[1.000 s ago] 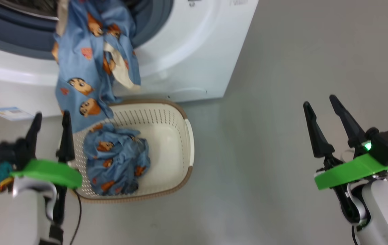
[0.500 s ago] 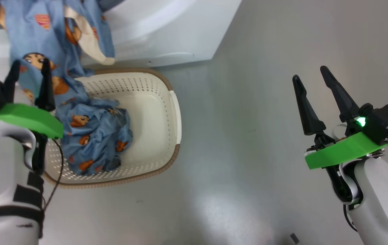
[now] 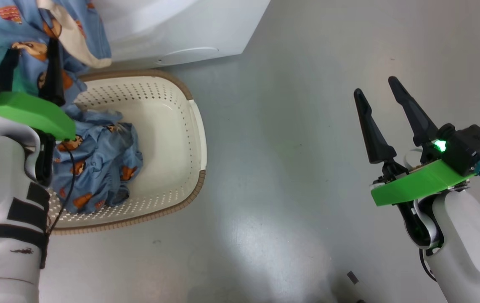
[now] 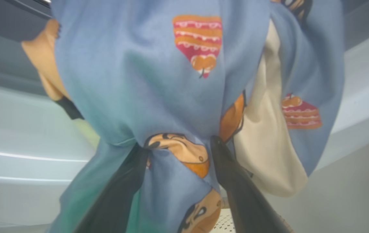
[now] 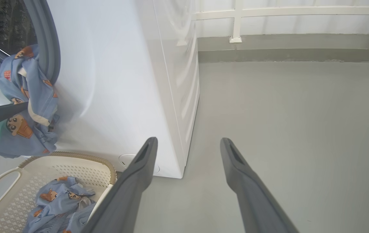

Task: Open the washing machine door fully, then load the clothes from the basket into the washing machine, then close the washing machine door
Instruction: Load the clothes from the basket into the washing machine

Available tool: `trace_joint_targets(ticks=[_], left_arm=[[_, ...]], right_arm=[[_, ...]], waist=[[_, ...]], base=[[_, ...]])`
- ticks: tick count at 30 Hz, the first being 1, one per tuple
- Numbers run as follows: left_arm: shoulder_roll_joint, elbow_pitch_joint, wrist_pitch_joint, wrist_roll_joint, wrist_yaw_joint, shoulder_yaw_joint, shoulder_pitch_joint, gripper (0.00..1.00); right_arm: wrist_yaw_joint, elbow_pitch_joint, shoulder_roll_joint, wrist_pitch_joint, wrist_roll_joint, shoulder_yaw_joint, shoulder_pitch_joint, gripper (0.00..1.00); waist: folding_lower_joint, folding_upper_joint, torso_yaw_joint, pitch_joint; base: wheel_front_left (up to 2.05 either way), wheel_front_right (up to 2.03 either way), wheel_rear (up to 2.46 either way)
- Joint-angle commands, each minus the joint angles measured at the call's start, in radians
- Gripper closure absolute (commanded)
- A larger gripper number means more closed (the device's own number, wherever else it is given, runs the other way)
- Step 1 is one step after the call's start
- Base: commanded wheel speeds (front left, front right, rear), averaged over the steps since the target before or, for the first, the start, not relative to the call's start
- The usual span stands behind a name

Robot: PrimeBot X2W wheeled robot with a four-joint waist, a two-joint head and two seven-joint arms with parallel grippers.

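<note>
Straddling the hanging clothes [image 4: 158, 81], left claw [image 4: 178, 145] stands parted; right claw [image 3: 374, 84] hovers parted above floor [image 3: 286, 147]

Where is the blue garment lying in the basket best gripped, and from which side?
Take a raised fold at the top of the blue garment, coming straight down from above. It lies crumpled in a heap, and the basket walls close off every sideways approach.
</note>
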Motion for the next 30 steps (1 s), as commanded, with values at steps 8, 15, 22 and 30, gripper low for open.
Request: trace_joint_targets(ticks=[8, 15, 22, 30], left_arm=[[0.072, -0.015, -0.006, -0.077, -0.002, -0.03, -0.04, 0.0], [0.095, 0.006, -0.006, -0.101, -0.002, -0.043, -0.074, 0.59], [0.089, -0.006, -0.006, -0.117, -0.002, -0.06, -0.069, 1.0], [0.065, -0.094, -0.006, -0.148, -0.002, -0.057, -0.005, 1.0]], right_arm=[[0.004, -0.023, 0.006, -0.008, -0.003, 0.027, -0.005, 0.0], [0.004, -0.022, 0.011, -0.008, -0.001, 0.037, -0.009, 0.01], [0.004, -0.021, 0.012, -0.008, -0.002, 0.028, -0.008, 0.01], [0.004, -0.023, 0.015, -0.008, -0.005, 0.015, -0.004, 0.01]], waist=[[0.0, 0.0, -0.017, 0.013], [0.0, 0.0, -0.031, 0.013], [0.0, 0.0, -0.028, 0.011], [0.0, 0.0, -0.004, -0.006]], base=[[0.0, 0.0, 0.0], [0.0, 0.0, 0.0], [0.0, 0.0, 0.0], [0.0, 0.0, 0.0]])
